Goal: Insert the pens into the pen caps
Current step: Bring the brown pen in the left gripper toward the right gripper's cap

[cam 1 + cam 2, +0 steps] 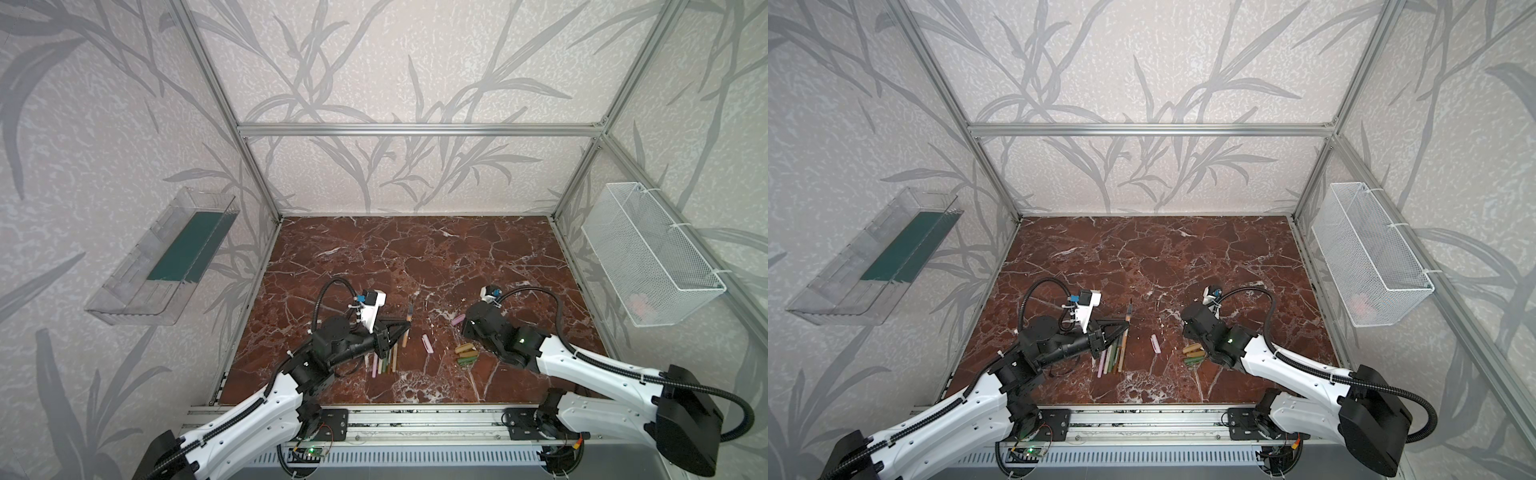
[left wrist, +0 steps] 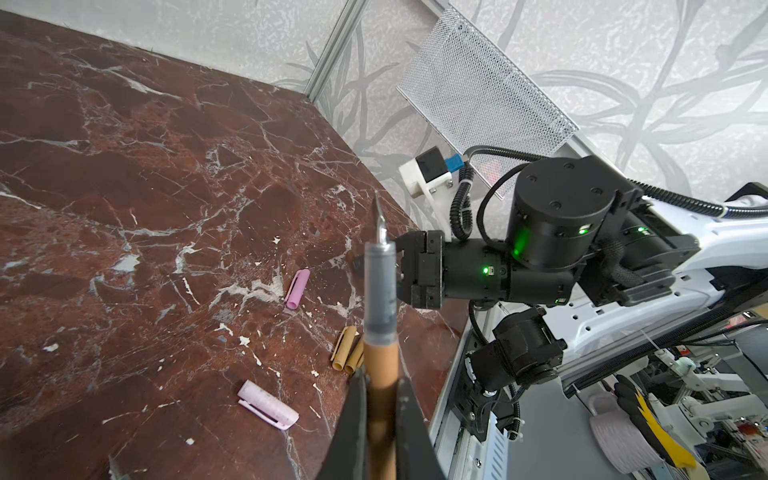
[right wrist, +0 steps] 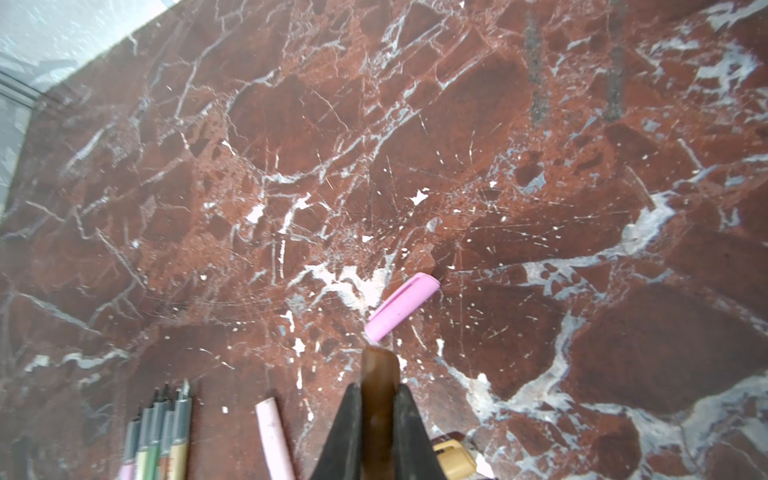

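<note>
My left gripper (image 2: 381, 382) is shut on a brown pen (image 2: 380, 316) with a grey neck and dark nib; it is held above the table in both top views (image 1: 409, 311) (image 1: 1128, 312). My right gripper (image 3: 380, 390) is shut on a dark brown pen cap (image 3: 379, 372), whose end sticks out past the fingers. A pink cap (image 3: 401, 307) (image 1: 458, 320) lies just ahead of it. A pale pink cap (image 1: 428, 344) (image 2: 268, 405) lies between the arms. Several pens (image 1: 386, 358) (image 3: 160, 432) lie side by side under the left arm. Tan and green caps (image 1: 465, 353) (image 2: 347, 349) are heaped under the right arm.
The table is brown marble (image 1: 415, 257) inside an aluminium frame. A clear plastic bin (image 1: 166, 257) hangs on the left wall and a white wire basket (image 1: 652, 257) on the right wall. A metal rail (image 1: 415, 419) runs along the front edge.
</note>
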Tool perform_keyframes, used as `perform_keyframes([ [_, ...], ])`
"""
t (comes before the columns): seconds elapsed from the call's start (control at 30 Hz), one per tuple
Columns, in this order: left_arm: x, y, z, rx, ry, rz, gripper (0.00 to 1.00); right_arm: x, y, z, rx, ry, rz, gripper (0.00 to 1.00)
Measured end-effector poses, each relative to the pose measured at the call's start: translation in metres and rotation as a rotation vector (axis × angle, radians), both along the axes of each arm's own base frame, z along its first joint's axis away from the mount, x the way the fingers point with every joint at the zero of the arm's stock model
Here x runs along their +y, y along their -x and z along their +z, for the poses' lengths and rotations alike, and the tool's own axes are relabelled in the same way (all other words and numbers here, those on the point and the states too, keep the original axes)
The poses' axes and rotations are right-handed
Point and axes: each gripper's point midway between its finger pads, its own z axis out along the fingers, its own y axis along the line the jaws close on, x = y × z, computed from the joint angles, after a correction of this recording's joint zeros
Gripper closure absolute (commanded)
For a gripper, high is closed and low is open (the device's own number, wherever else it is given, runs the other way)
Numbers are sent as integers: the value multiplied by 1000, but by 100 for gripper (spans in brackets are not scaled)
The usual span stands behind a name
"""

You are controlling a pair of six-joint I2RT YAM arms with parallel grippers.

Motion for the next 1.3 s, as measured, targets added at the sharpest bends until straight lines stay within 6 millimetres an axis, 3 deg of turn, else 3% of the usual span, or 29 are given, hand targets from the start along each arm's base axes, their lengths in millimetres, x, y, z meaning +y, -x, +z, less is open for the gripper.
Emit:
perform_keyframes([
  [0.1, 0, 1, 4, -8, 15, -1, 100, 2, 2, -4, -4, -8, 21, 88],
  [0.2, -3, 2, 3, 4, 38, -15, 100, 8, 2, 6, -47, -65, 54, 90],
  [0.4, -24, 12, -4, 59, 79, -113, 100, 24, 0, 55, -185, -236, 118, 90],
  [0.53, -52, 40, -10, 85, 71, -245, 100, 38, -1, 92, -284, -354, 170, 90],
  [0.67, -70, 60, -1, 71, 87, -335, 100, 49, -2, 117, -349, -435, 213, 92],
  [0.97, -76, 52, -3, 76, 102, -310, 100, 73, 4, 167, -446, -600, 323, 93],
  [1.3, -74, 44, 2, 59, 109, -260, 100, 75, 8, 186, -479, -676, 339, 97],
])
